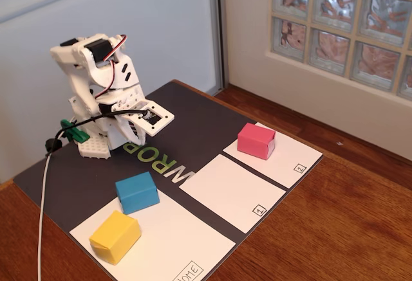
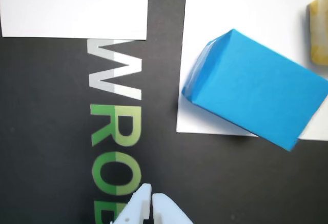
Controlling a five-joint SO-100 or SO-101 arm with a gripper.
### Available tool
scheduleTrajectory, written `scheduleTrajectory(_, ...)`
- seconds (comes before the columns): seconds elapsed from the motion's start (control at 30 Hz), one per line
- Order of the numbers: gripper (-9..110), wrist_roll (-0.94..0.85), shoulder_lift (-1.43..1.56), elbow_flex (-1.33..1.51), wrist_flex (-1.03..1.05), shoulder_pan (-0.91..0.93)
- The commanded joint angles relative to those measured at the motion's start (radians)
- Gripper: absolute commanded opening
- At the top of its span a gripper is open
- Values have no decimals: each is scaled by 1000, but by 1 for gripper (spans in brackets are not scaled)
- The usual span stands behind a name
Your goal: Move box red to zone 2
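Looking at this, the red box (image 1: 256, 141) sits in the white zone marked 2 already, tbh. Gripper (image 2: 151, 199) is folded back w/ tips pressed together, empty. Risk imo: reaching out again clips the blue box (image 1: 137, 192), prob closest.

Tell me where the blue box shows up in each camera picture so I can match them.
Fixed view: the blue box sits lower left of centre, on the far edge of the white home zone, just beyond the yellow box.
Wrist view: the blue box fills the right half, overhanging the white sheet's edge; a sliver of the yellow box shows at the right border.
Shared landmark: the WROB lettering on the dark mat.
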Motion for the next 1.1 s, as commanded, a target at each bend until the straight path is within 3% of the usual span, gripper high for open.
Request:
scheduleTrajectory(0.0,-1,35,130,63,-11,-58)
scheduleTrajectory(0.47,-1,48,189,232,-89,-77)
scheduleTrajectory(0.7,0,48,494,453,-60,-43)
scheduleTrajectory(1.07,0,41,499,511,-12,-18)
